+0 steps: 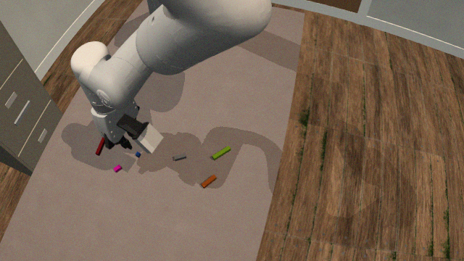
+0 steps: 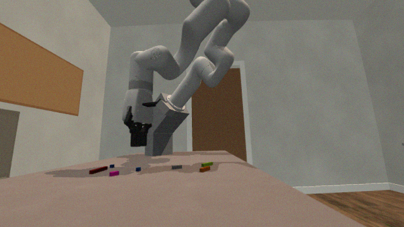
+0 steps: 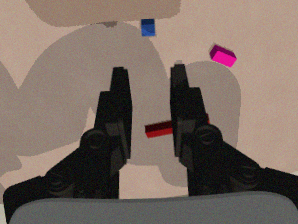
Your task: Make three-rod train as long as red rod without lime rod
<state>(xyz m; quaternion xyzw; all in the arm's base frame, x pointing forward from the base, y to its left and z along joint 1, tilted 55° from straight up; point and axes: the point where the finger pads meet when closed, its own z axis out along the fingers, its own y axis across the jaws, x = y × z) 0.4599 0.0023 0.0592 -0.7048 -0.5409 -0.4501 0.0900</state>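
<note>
Seven short rods lie on the taupe table (image 2: 221, 195): one long dark-red rod (image 2: 98, 170), one magenta block (image 2: 114, 173), two small blue cubes (image 2: 112, 166) (image 2: 138, 169), one grey rod (image 2: 177, 167), one lime-green rod (image 2: 207, 164) and one orange rod (image 2: 204, 169). The black two-finger gripper (image 2: 137, 143) hangs above the tabletop, fingers slightly apart with nothing between them. From the wrist, one blue cube sits at twelve o'clock, the magenta block at two, the red rod partly hidden behind a finger (image 3: 188, 106). From overhead the arm covers the second cube; open tabletop spreads toward six o'clock.
</note>
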